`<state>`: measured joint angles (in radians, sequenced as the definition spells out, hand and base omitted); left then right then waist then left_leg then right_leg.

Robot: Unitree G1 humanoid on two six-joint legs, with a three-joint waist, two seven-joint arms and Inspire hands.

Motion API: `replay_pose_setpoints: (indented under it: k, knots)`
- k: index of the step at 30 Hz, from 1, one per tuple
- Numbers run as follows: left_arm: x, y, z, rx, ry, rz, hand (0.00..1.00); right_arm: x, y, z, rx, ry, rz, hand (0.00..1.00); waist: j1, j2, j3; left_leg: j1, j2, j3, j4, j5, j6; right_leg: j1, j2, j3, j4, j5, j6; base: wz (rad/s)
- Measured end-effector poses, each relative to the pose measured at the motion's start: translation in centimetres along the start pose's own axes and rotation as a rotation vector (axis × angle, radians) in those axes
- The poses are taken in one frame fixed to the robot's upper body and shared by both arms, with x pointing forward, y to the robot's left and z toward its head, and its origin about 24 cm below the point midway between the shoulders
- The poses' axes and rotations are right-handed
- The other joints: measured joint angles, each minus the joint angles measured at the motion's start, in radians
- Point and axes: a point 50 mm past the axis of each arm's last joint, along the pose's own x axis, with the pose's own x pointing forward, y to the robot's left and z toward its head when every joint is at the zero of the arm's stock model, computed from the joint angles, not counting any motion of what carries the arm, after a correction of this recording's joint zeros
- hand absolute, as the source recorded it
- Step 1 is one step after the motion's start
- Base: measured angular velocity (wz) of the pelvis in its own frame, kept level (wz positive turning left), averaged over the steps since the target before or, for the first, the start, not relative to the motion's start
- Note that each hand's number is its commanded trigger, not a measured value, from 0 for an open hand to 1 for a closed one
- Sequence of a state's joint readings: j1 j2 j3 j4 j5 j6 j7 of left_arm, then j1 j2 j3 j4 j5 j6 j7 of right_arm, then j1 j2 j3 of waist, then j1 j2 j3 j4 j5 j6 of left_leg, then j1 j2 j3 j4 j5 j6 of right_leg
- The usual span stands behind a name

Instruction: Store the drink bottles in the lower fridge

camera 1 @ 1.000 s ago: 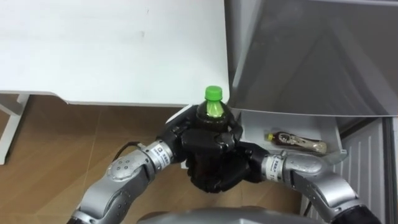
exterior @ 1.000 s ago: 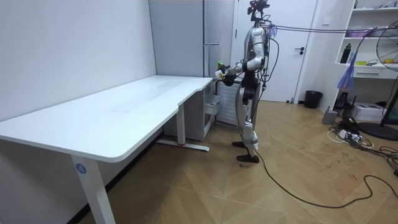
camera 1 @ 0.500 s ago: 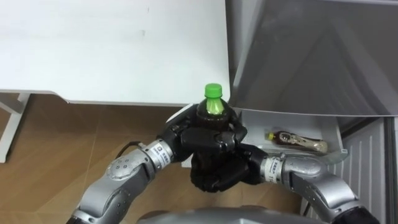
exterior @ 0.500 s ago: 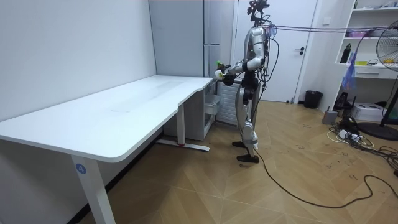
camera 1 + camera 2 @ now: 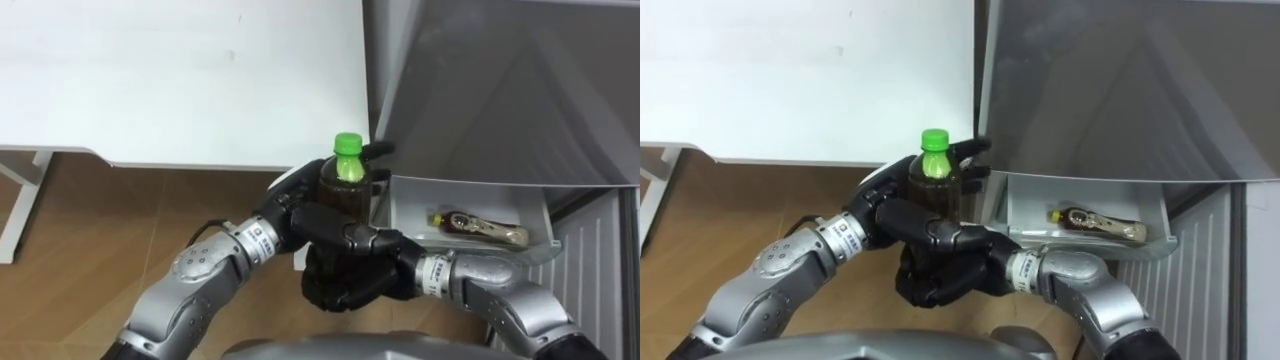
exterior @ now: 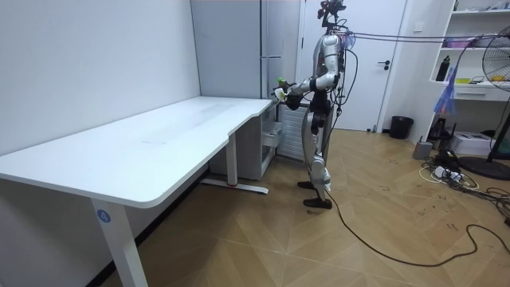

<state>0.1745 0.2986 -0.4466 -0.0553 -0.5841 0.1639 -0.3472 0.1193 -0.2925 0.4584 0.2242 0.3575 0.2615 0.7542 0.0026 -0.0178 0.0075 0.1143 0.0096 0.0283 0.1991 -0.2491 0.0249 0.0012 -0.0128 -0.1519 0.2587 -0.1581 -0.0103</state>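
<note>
Left eye view: left hand point(image 5: 290, 205) opens and, seemingly, right hand point(image 5: 340, 280) clasps smooth green-capped bottle point(image 5: 346, 185).

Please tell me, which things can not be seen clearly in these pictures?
- Lower part of the green-capped bottle: eye views, covered by the left hand and the right hand.
- Back of the open drawer: eye views, hidden under the fridge front.
- Label of the lying bottle in that drawer: too small to read.
- Room view: both hands and the held bottle are too small to judge the grip.
</note>
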Motion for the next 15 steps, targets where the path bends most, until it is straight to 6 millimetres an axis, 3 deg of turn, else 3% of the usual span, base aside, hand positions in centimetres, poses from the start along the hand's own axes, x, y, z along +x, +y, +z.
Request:
replay_pose_setpoints:
  k: [9,15]
  knots:
    - [0.2,-0.3,1.0,0.009,-0.036,-0.03,0.0,-0.4,0.0,0.1,0.044,-0.035,0.044,1.0,0.001,0.001,-0.002,-0.01,0.0,-0.001,0.003,-0.001,0.0,-0.011,0.001,0.005,0.003,0.0,0.0,0.0]
    - [-0.1,-0.9,3.7,0.02,-0.153,-0.06,0.0,-0.7,0.1,0.7,0.052,-0.101,0.086,1.0,0.003,0.007,-0.0023,-0.009,0.0,0.002,0.005,-0.001,0.0,-0.011,0.001,0.012,0.004,0.0,0.0,-0.01]
